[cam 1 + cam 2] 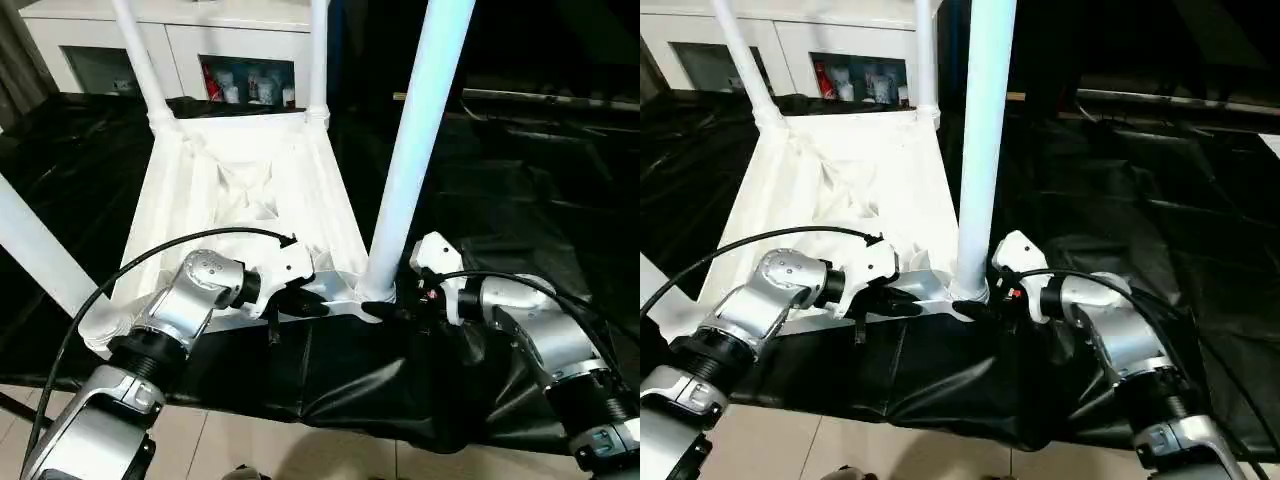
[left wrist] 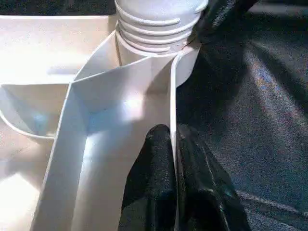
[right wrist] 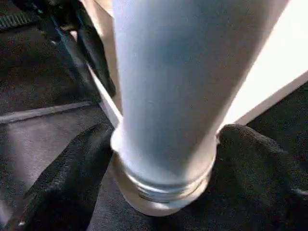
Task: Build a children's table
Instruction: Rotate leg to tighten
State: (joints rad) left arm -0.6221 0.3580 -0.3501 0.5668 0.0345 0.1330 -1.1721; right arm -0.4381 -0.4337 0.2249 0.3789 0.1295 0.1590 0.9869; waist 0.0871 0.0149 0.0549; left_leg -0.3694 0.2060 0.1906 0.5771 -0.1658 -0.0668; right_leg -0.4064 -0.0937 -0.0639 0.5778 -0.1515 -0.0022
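Note:
The white tabletop (image 1: pixel 240 190) lies upside down on black cloth, ribbed underside up. Legs stand in its far left socket (image 1: pixel 140 55) and far right socket (image 1: pixel 318 55), and another leg (image 1: pixel 35 250) rises at the near left. The near right leg (image 1: pixel 415 130) stands upright in its corner socket. My left gripper (image 1: pixel 300 305) is shut on the tabletop's near rim; in the left wrist view its fingers (image 2: pixel 154 183) pinch that thin wall. My right gripper (image 1: pixel 385 310) is shut on the near right leg's ribbed base (image 3: pixel 163 178), one finger (image 3: pixel 62 183) on each side.
A white cabinet with glass doors (image 1: pixel 200 40) stands behind the work. Black cloth (image 1: pixel 500 180) covers the surface and drapes over its near edge, with tiled floor (image 1: pixel 250 440) below. A black cable (image 1: pixel 150 255) loops over my left forearm.

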